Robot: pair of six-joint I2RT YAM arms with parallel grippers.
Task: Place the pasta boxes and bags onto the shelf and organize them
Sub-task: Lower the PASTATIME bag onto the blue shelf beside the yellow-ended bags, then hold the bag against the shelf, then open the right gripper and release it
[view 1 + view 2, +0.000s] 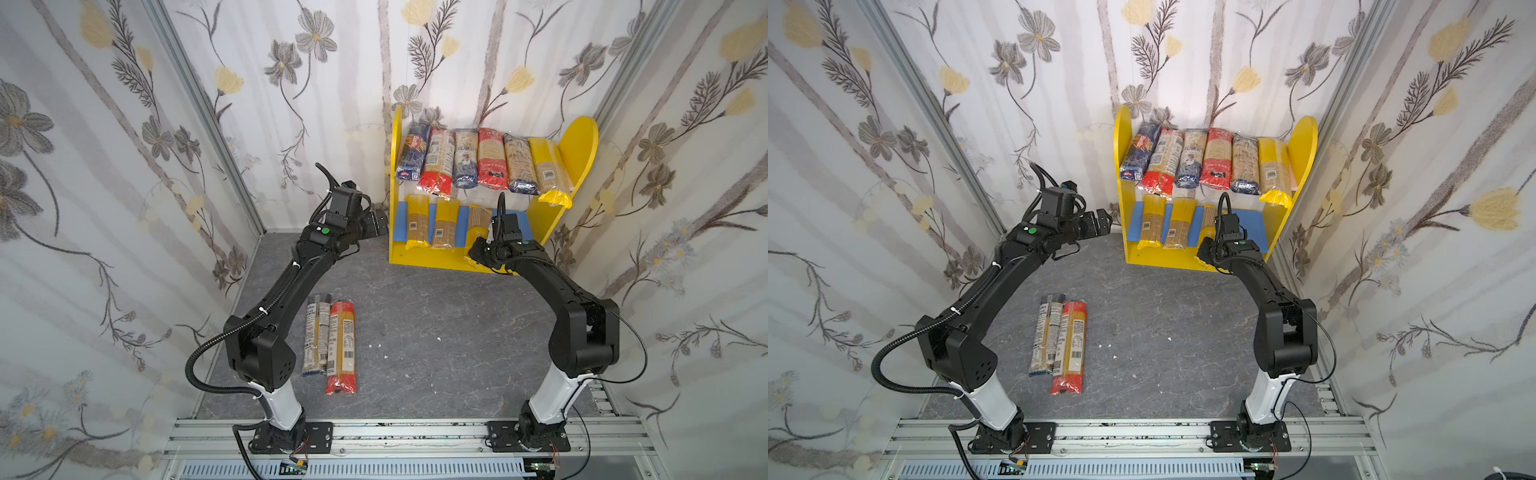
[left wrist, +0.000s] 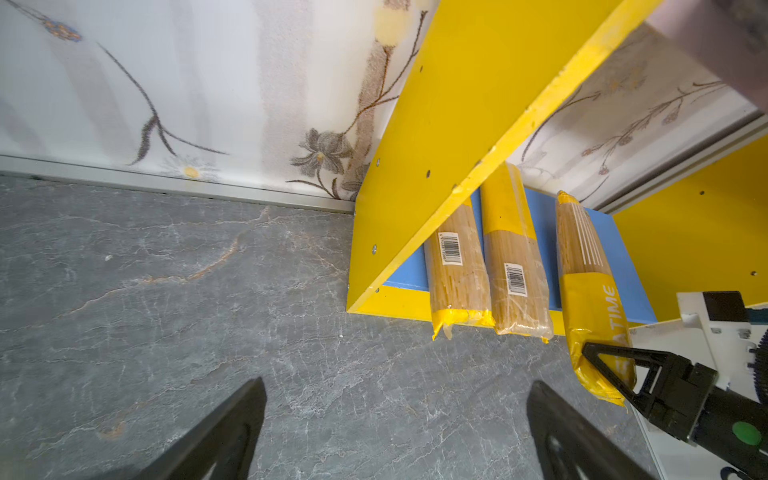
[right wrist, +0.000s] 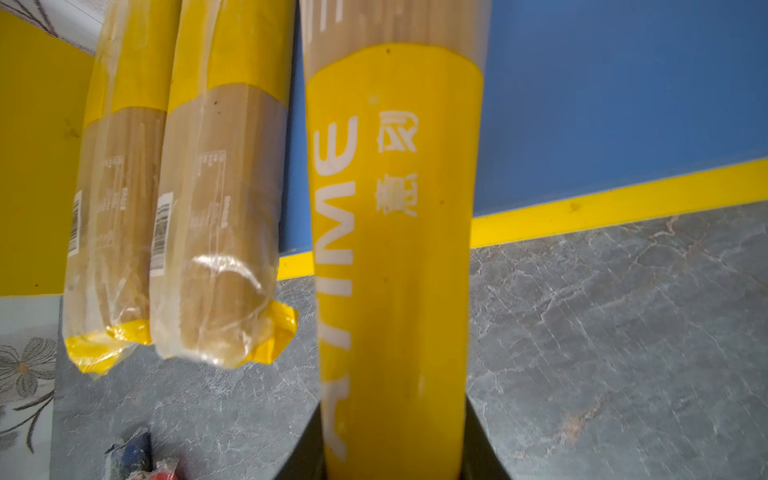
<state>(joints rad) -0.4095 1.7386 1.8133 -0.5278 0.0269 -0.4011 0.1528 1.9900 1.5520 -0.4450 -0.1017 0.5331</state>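
Grey floor (image 3: 623,332); white "TIME" on yellow packet (image 3: 395,249)

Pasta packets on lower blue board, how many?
3. Two packets lie side by side, left on the blue board; the third packet, beside them, has its end in the right gripper. None looks hidden.

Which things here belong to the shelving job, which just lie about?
Job: yellow-sided wooden shelf; yellow-ended spaghetti packet in right gripper; eight shelved packets; blue-ended clear packet; red-ended clear packet, both on grey tabletop.
Lying about: small white scraps.
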